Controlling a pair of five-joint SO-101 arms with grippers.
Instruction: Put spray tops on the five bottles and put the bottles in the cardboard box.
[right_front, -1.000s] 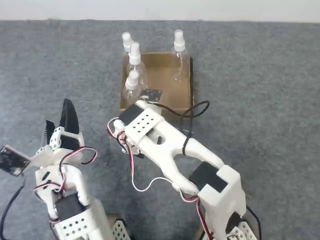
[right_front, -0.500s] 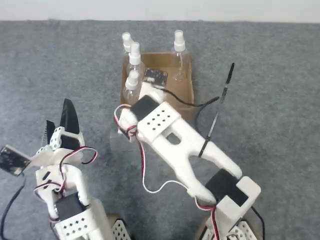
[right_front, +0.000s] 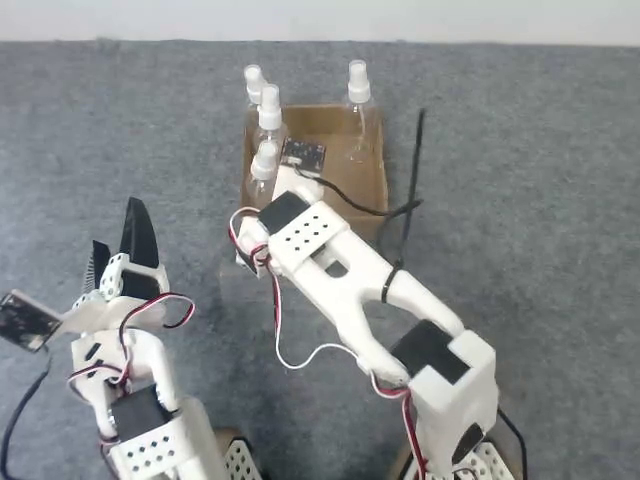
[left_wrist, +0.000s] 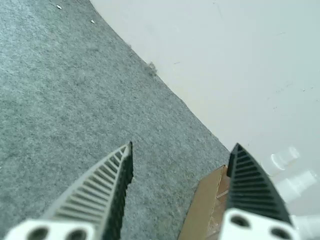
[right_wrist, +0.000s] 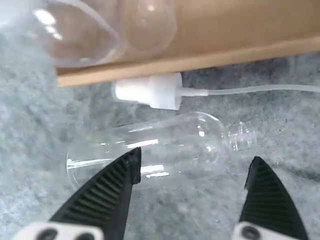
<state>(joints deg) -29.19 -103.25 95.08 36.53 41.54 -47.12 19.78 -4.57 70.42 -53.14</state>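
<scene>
A: What does the high view show?
B: Four capped bottles (right_front: 270, 110) stand upright at the cardboard box (right_front: 382, 165); the right arm (right_front: 310, 235) leans over its near wall.
A: And the left wrist view?
B: The left fingers (left_wrist: 125, 160) gape wide, holding nothing; the box lies beyond their tips.
A: The right wrist view?
B: The right fingers (right_wrist: 131, 160), spread wide and empty, straddle one uncapped bottle (right_wrist: 165, 145) lying on the bench (right_wrist: 175, 220); one loose spray top (right_wrist: 150, 91) lies between it and the box wall, probably waiting to be fitted.

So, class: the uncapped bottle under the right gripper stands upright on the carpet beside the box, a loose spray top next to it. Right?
No: the right wrist view shows the uncapped bottle lying on its side, not upright. Otherwise correct: on the carpet beside the box, under the right gripper, loose spray top next to it.
</scene>
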